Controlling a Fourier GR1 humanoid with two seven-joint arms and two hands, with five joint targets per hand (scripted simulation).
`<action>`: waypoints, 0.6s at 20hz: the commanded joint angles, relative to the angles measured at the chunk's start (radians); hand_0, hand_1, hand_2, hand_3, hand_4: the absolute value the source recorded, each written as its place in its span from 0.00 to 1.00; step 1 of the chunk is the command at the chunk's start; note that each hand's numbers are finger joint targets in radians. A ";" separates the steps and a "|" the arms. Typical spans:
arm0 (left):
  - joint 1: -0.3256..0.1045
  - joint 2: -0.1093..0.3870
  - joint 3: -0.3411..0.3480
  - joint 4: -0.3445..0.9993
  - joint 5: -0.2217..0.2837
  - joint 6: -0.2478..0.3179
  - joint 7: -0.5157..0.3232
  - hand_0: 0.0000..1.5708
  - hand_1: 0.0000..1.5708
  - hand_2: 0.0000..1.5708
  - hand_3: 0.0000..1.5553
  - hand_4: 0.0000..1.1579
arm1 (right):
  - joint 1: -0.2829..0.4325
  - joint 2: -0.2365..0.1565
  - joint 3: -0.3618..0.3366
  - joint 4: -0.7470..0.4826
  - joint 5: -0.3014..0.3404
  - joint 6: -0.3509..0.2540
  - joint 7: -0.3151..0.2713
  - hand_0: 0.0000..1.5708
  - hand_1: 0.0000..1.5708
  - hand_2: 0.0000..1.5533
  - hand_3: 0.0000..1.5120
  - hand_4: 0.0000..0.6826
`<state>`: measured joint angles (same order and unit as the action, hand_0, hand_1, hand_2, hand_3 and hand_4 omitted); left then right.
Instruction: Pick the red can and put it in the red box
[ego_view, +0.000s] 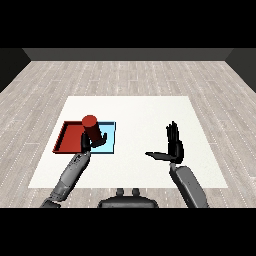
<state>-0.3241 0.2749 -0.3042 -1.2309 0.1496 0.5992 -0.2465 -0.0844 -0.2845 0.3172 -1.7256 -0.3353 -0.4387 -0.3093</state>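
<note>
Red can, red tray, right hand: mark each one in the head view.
red can (91, 127), head view, on its upper side wall.
red tray (69, 136), head view, on its bare floor.
right hand (174, 147), head view, on the palm.

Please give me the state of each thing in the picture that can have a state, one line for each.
red can: upright, held in the left hand, over the border between the two trays.
left hand: fingers curled round the can.
right hand: open, fingers straight, holding nothing.
red tray: flat on the table.
light blue tray: flat, beside the red tray.
</note>
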 joint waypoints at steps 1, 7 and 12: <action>0.011 0.091 0.078 0.078 -0.004 -0.033 -0.015 1.00 1.00 0.99 0.94 0.97 | 0.119 -0.024 -0.071 0.058 -0.049 0.080 -0.107 0.00 0.00 0.00 0.00 0.00; -0.060 0.187 0.209 0.243 0.040 -0.137 0.038 1.00 1.00 1.00 0.96 0.97 | 0.081 -0.069 -0.128 0.043 -0.013 0.051 -0.005 0.00 0.00 0.00 0.00 0.00; -0.208 0.199 0.225 0.573 -0.041 -0.135 0.014 1.00 1.00 0.99 0.94 0.94 | 0.109 -0.070 -0.112 0.013 0.019 0.013 0.056 0.00 0.00 0.00 0.00 0.00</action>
<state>-0.4651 0.4323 -0.1237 -0.8420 0.1252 0.5027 -0.2065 -0.0023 -0.3348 0.2071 -1.6560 -0.3341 -0.3974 -0.3139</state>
